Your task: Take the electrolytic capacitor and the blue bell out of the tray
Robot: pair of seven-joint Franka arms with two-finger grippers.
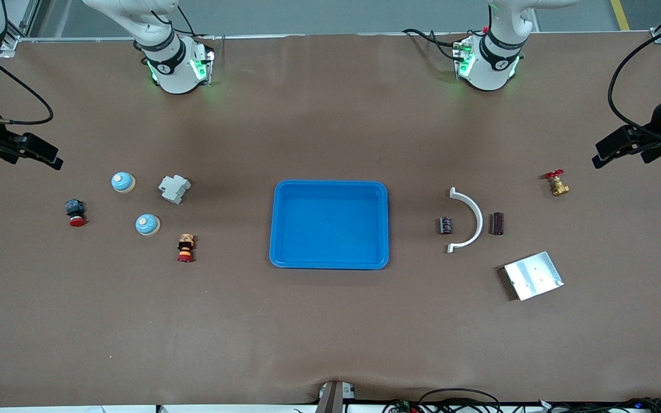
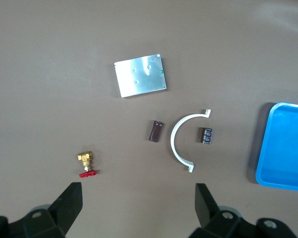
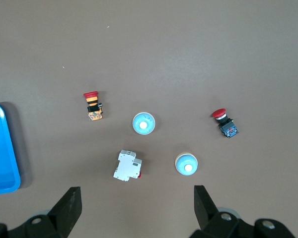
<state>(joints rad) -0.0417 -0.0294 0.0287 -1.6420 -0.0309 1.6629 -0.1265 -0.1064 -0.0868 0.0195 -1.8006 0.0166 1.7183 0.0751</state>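
tray (image 1: 330, 261) holds nothing | electrolytic capacitor (image 2: 206, 135) ahead of my left gripper (image 2: 139, 198): light, rigid, slick; grip its barrel sides | blue bell (image 3: 186, 163) under my right gripper (image 3: 137, 201): domed, take its base rim | both jaws apart

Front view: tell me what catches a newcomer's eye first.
The bright blue tray at the table's middle stands out, and nothing lies in it. Toward the right arm's end sit two blue bells among push buttons; toward the left arm's end two dark capacitors flank a white curved bracket. The left gripper and right gripper wait open at the table's ends.
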